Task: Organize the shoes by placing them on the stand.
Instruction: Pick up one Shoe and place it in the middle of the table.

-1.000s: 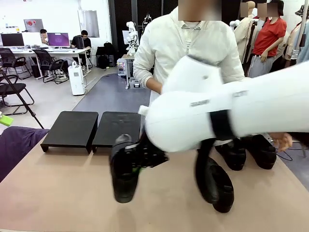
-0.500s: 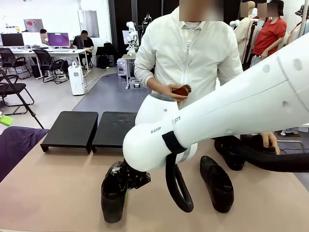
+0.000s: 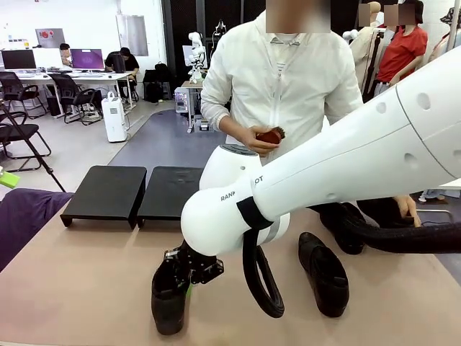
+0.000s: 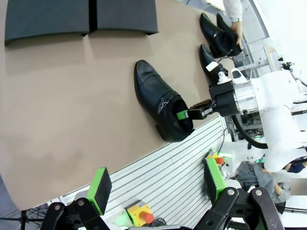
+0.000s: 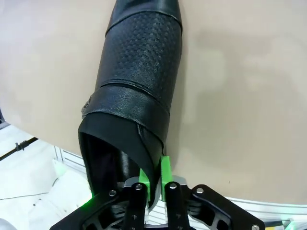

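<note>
The stand is two low black platforms, the left platform (image 3: pixel 106 191) (image 4: pixel 45 19) and the right platform (image 3: pixel 173 191) (image 4: pixel 125 14), set edge to edge at the far left of the tan desk (image 3: pixel 86 288). An open stretch of desk runs from the stand's front edge toward the robot. Across it, in line with the right platform, lies the gripped shoe (image 3: pixel 169 303) (image 4: pixel 158 103) (image 5: pixel 139 81), toe aimed back at the stand and heel right at the desk's near edge, where a ribbed metal rail begins. The right pincer (image 3: pixel 189 277) (image 4: pixel 192 112) (image 5: pixel 154 179) is nipped nearly closed on the right side rim of that shoe's opening, one green pad inside and one outside. The sole rests on the desk. The right arm's white elbow and black cable loop hang over the desk to the right of the stand. Past them a second shoe (image 3: pixel 324 270) (image 4: pixel 208 57) lies flat, and a far pair of shoes (image 3: pixel 346 231) (image 4: pixel 220 33) sits farther right, with the person's hand (image 4: pixel 235 36) on it. The left pincer (image 4: pixel 156 184) hangs above the near rail, well back from the stand, spread wide with nothing between its pads. A purple cloth (image 3: pixel 25 216) lies beyond the desk edge left of the stand. Behind the stand, grey floor leads to office tables with monitors and chairs.
</note>
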`<state>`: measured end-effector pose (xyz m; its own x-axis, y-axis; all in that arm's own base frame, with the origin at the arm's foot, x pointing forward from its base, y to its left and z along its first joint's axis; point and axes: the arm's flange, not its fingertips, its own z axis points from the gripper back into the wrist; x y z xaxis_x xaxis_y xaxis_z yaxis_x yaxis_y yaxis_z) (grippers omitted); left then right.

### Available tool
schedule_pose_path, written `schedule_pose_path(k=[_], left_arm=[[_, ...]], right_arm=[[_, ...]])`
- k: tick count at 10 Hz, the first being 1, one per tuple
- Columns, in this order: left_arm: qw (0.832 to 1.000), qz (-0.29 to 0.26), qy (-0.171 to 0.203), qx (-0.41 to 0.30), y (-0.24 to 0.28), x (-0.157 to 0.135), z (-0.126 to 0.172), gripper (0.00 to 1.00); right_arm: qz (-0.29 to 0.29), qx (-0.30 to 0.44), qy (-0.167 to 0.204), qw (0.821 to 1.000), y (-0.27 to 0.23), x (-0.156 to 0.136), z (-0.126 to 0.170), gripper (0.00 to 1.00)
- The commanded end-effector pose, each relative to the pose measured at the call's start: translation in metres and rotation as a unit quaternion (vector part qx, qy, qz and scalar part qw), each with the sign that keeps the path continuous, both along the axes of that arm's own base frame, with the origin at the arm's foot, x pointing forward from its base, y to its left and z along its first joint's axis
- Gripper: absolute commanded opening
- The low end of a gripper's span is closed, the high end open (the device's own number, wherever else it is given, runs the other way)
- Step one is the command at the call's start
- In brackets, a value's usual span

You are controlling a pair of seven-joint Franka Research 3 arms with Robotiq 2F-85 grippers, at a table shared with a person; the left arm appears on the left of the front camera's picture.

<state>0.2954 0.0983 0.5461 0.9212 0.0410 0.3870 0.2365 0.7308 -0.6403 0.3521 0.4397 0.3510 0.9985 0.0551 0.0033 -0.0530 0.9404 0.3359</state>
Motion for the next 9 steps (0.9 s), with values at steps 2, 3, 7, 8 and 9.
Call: schedule_pose_path(k=[2, 3, 7, 8, 9], left_arm=[[1.0, -0.007, -0.008, -0.008, 0.001, -0.001, 0.0, 1.0], [1.0, -0.007, -0.008, -0.008, 0.001, -0.001, 0.0, 1.0], [1.0, -0.007, -0.008, -0.008, 0.001, -0.001, 0.0, 1.0], [1.0, -0.007, -0.008, -0.008, 0.001, -0.001, 0.0, 1.0], [1.0, -0.007, -0.008, -0.008, 0.001, -0.001, 0.0, 1.0]], right_arm=[[-0.007, 0.015, 0.002, 1.0, 0.005, 0.0, 0.011, 1.0], [-0.01, 0.014, -0.002, 1.0, 0.002, 0.001, 0.015, 1.0], [0.0, -0.005, -0.023, 1.0, -0.012, -0.001, 0.032, 1.0], [0.002, -0.019, -0.027, 0.999, -0.029, 0.001, 0.038, 1.0], [-0.005, -0.036, -0.035, 0.999, -0.049, 0.006, 0.045, 1.0]])
